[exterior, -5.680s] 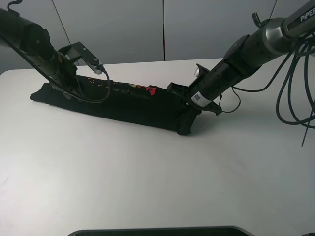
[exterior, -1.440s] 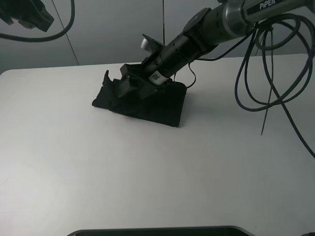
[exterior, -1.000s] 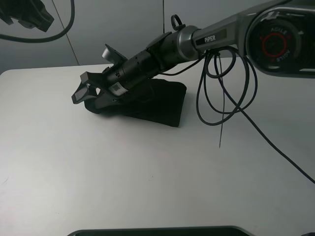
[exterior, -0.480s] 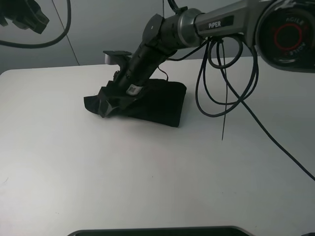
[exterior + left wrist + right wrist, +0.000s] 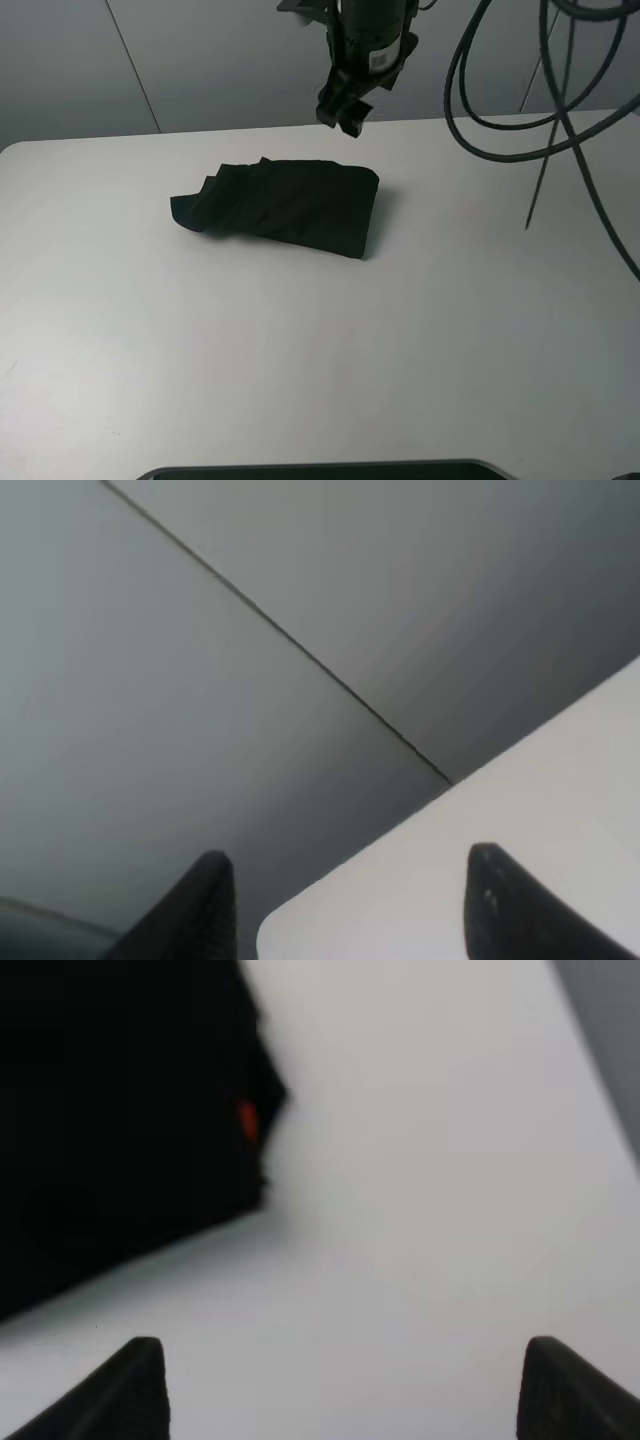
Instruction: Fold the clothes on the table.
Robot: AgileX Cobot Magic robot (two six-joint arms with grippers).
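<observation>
— Right hand (image 5: 343, 108): where do we have it?
— Above the far edge of the surface (image 5: 300, 350), fingers spread, empty. Our left hand (image 5: 345, 900) is released too.
— And the shirt (image 5: 285, 205)?
— Bunched in a folded heap below us.

The right hand (image 5: 345, 112) hangs from its arm above the far edge of the bench (image 5: 300, 350), fingers pointing down, spread apart and empty. The left hand (image 5: 345, 905) appears only in its own wrist view, fingers parted with nothing between them, near a bench corner.
</observation>
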